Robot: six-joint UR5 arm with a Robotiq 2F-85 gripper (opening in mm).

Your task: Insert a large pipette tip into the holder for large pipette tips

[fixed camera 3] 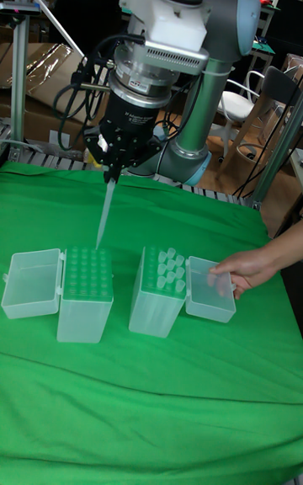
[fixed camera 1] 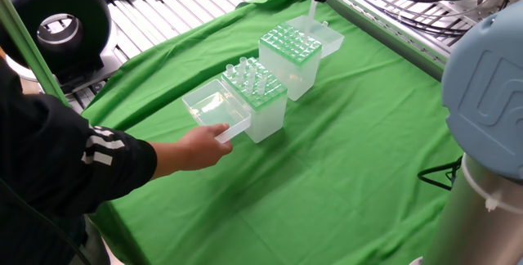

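From my station, I read the job as roughly halfway through. The gripper (fixed camera 3: 110, 172) sits in the upper middle of the tall view, and its fingers (fixed camera 3: 106, 173) are closed on the wide end of the large pipette tip (fixed camera 3: 103, 214), which hangs down from them, nearly upright with a slight lean toward the lower left of that frame. So the pick is done; the insertion is not.

The narrow end of the tip points at the green top plate of the holder for large pipette tips (fixed camera 3: 87, 283), the left of the two boxes in the tall view, with its clear lid (fixed camera 3: 31, 283) swung open to the left. The point looks to be just above the plate near its rear edge; I cannot tell whether it has entered a hole. In the fixed view the tip (fixed camera 1: 312, 9) shows only faintly at the top of the frame.

The other box (fixed camera 3: 160, 290), carrying clear tips, stands right of the holder, and a person's hand (fixed camera 3: 246, 269) rests on its open lid.

What I judge remains: line up over a hole, lower, let go.
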